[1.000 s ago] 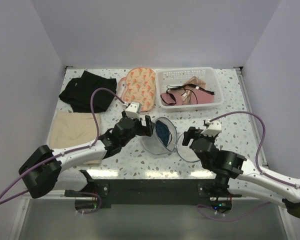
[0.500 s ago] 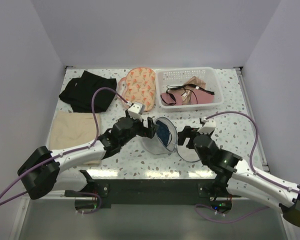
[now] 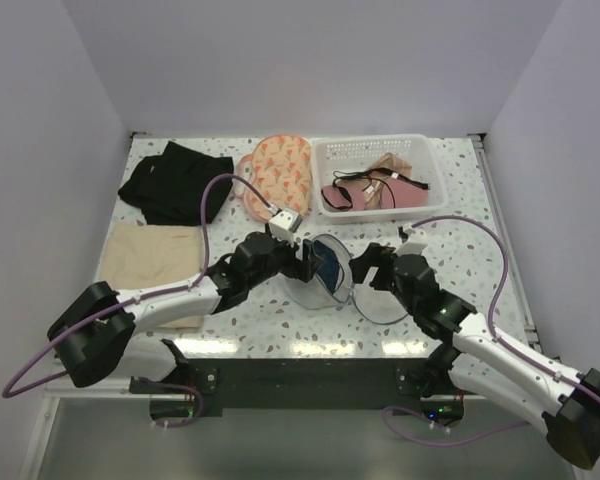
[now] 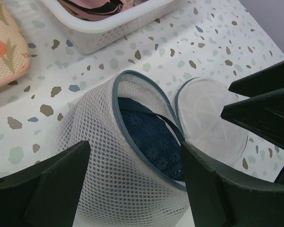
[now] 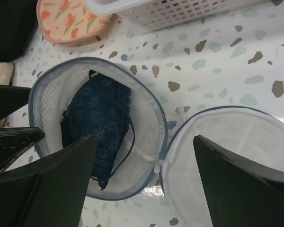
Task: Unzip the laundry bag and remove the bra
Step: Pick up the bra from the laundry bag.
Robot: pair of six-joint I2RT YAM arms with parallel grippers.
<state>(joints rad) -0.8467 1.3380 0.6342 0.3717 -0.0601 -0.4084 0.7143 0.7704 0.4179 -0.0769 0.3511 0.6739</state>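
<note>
Far left of the worktop (image 3: 460, 230): a black garment (image 3: 175, 180) and a beige cloth (image 3: 145, 255), both well apart from the work.

Left tool (image 3: 305, 262): jaws wide apart, nothing held. In the left wrist view it (image 4: 135, 144) straddles the laundry bag (image 4: 99, 137) from the near side. I cannot tell whether either finger touches the mesh.

Laundry bag (image 3: 315, 290): lies at the centre of the worktop, zip already run round, mouth gaping. The bra (image 3: 325, 265), dark blue lace, is fully inside, and one strap loops toward the rim in the right wrist view (image 5: 102, 113). The round lid flap (image 3: 385, 305) lies flat on the right of the bag, joined to it at the rim.

Right tool (image 3: 365, 268): jaws also spread wide and empty, poised above the gap between the bag mouth and the flap.

White basket (image 3: 435, 205): behind the bag, holding pink and tan items.

Judgement: unzipping is done, extraction has not begun.

Risks:
- The two tools sit very near each other over one small opening, and a reach by either could strike the other.
- Closing too deep may pinch mesh together with lace.
- The bag looks light and is not pinned, so pulling the bra could drag or tip the bag rather than free the garment.
- The strap could snag on the rim or zip.
</note>
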